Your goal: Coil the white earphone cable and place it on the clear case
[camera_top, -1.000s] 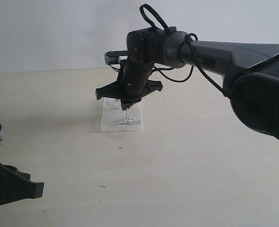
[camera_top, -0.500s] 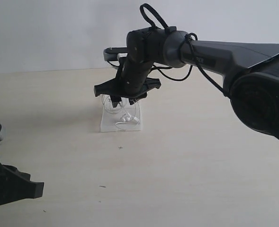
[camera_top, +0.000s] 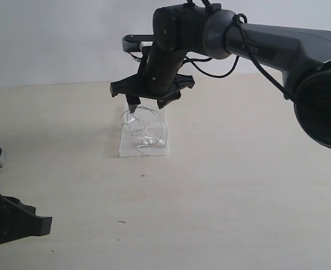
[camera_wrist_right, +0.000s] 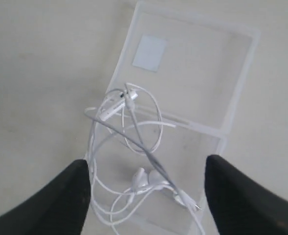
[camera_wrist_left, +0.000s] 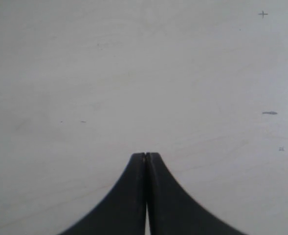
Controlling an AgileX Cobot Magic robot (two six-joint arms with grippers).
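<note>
The white earphone cable (camera_wrist_right: 134,147) lies in a loose coil on the clear case (camera_wrist_right: 197,63), mostly on the half without the whitish patch (camera_wrist_right: 150,53). Its two earbuds (camera_wrist_right: 148,181) lie side by side, and the inline remote (camera_wrist_right: 112,105) is near the hinge. My right gripper (camera_wrist_right: 146,164) hangs open just above the coil, holding nothing. In the exterior view the cable (camera_top: 143,128) loops up off the case (camera_top: 126,149) towards the right gripper (camera_top: 148,106). Low at the left, away from the case, my left gripper (camera_wrist_left: 146,155) is shut and empty.
The pale tabletop (camera_top: 238,185) stretches around the case, with only small dark marks (camera_top: 143,175) on it. The right arm (camera_top: 277,50) and its black cables reach in from the right. The left arm's body (camera_top: 10,222) sits at the bottom left corner.
The right gripper has lifted up off the case. The cable stayed behind on the case and its loops have sprung wider. The left arm has not moved.
</note>
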